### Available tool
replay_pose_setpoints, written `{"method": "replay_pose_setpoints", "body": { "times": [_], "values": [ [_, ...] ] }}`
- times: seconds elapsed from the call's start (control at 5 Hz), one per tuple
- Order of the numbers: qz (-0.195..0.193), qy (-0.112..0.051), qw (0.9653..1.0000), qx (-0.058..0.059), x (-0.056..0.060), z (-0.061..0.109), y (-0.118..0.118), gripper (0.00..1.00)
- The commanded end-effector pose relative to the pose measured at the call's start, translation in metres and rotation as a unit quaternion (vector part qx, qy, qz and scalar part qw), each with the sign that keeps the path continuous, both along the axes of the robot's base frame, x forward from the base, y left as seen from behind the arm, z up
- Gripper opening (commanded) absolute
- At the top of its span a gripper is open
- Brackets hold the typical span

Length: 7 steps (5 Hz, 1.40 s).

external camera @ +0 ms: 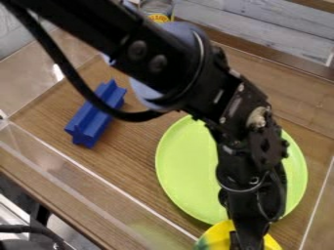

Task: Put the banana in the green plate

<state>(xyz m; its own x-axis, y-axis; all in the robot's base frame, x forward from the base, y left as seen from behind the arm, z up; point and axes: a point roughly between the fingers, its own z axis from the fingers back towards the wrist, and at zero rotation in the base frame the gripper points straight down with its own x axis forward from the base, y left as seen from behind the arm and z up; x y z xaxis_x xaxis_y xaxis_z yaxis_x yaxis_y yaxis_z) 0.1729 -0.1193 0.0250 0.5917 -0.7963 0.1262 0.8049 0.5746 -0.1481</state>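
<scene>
- At the near edge of the view we see the banana (218,236), bright yellow with a touch of green at its left end, partly cut off by the bottom of the frame.
- The gripper (247,232) points down at the banana and covers its middle, with yellow showing on both sides; we cannot tell how far open it is, nor whether it has a firm hold.
- The banana lies just by the near rim of the green plate, not on its middle; we cannot tell whether it touches the plate or the surface below.
- In the bottom left corner we see part of a dark object with a cable.
- The green plate (190,168) lies flat on the wooden tabletop (141,156), its right part hidden behind the gripper and the black arm (196,73).
- To the left of the plate, well apart from it, we find the blue block (94,115), ridged and set at a slant.
- A thick black cable (76,86) curves in front of the block's upper end.
- At the far side, we make out a small yellow and grey thing (159,15) near pale wooden boards (248,31).
</scene>
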Motion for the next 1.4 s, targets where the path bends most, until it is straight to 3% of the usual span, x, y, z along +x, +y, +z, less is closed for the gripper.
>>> {"method": "replay_pose_setpoints", "body": {
  "times": [0.0,1.2],
  "values": [
    [0.009,-0.008,0.9999,-0.004,0.0065,0.0044,0.0028,0.0],
    [0.015,-0.012,0.9998,-0.011,0.004,0.0003,0.0047,0.0]
  ]
}}
